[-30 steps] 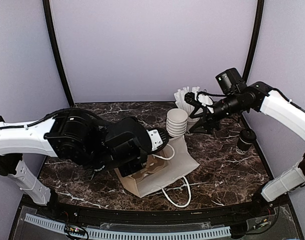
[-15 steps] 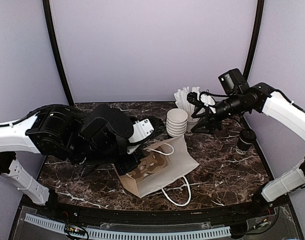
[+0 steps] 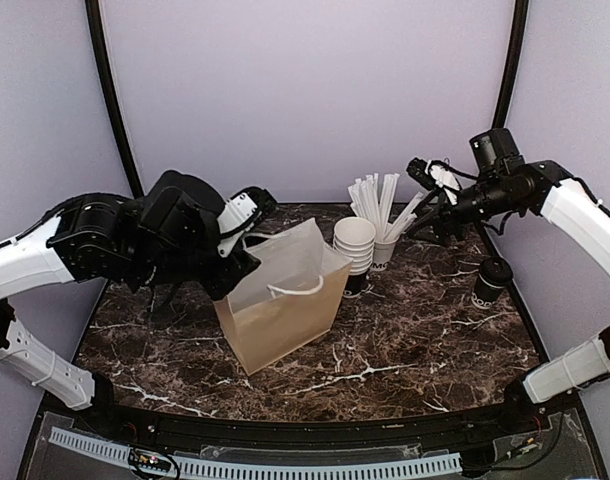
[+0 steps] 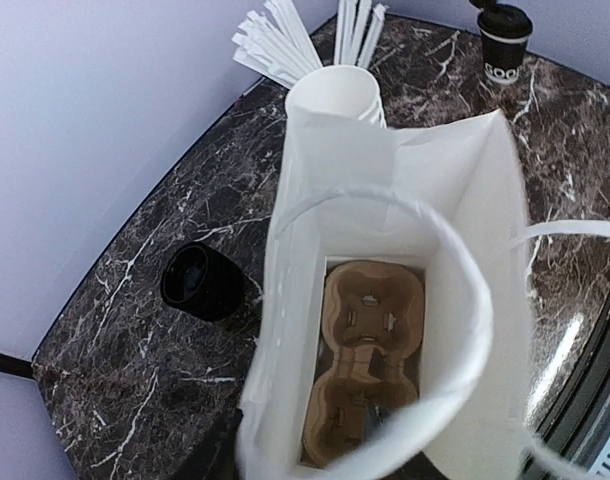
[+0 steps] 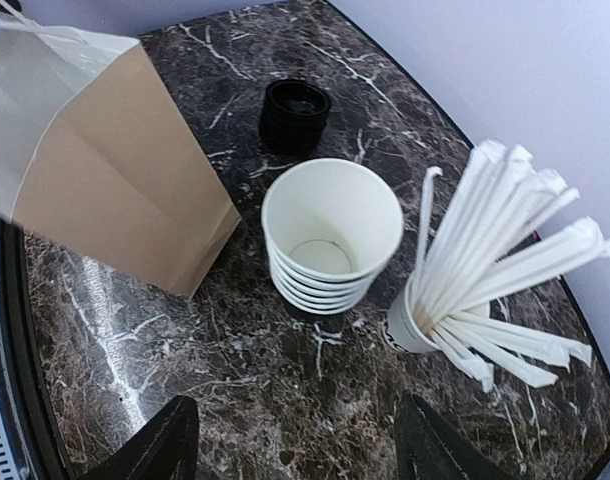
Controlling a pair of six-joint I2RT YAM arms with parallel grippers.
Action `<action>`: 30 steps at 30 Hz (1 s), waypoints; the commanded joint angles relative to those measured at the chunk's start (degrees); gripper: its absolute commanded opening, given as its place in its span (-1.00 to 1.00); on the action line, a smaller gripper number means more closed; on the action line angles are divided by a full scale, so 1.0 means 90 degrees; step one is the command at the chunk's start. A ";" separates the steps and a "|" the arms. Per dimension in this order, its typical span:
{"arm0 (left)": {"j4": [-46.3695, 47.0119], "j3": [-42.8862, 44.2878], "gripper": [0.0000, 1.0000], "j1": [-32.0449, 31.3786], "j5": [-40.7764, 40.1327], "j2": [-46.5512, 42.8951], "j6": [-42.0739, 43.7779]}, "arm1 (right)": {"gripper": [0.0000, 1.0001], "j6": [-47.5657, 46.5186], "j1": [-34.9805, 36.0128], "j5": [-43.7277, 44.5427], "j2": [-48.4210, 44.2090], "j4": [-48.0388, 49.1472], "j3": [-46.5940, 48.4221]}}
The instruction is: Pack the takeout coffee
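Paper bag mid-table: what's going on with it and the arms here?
The paper bag stands upright and open, a cardboard cup carrier flat at its bottom. The left gripper is at its top edge; its grip is unclear. The takeout coffee stands unpacked on the right of the table. The right gripper hangs open and empty by the straws.

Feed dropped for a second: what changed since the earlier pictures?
The brown paper bag with white handles, lying on its side before, now stands upright; the left gripper moved back and left, by its top edge. The right gripper pulled up and right, open. The lidded black takeout coffee, stacked lidless cups and white cup of straws stayed put.
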 commanded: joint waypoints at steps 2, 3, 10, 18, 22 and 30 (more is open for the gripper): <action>0.0650 -0.0219 0.01 0.0239 0.0136 -0.0644 0.0282 | 0.38 0.0485 -0.0686 0.0454 -0.0027 -0.0083 0.0292; 0.0688 -0.0245 0.07 0.0253 0.0107 -0.0686 0.0288 | 0.38 0.0543 -0.0807 0.0682 -0.0003 -0.0115 0.0301; 0.1010 -0.0468 0.16 0.0306 -0.0142 -0.1215 0.0290 | 0.42 0.0658 -0.1920 0.2052 0.0381 -0.0573 0.0277; 0.1843 -0.0905 0.39 0.0306 -0.0798 -0.2190 0.0174 | 0.53 0.0961 -0.3005 0.2868 0.0840 -0.1459 -0.0002; 0.1832 -0.0951 0.45 0.0306 -0.1034 -0.2323 -0.0006 | 0.64 0.1248 -0.3047 0.3201 0.0875 -0.1662 -0.0171; 0.1753 -0.0997 0.50 0.0306 -0.0994 -0.2189 -0.0154 | 0.90 0.1573 -0.3254 0.3487 0.1148 -0.1741 -0.0274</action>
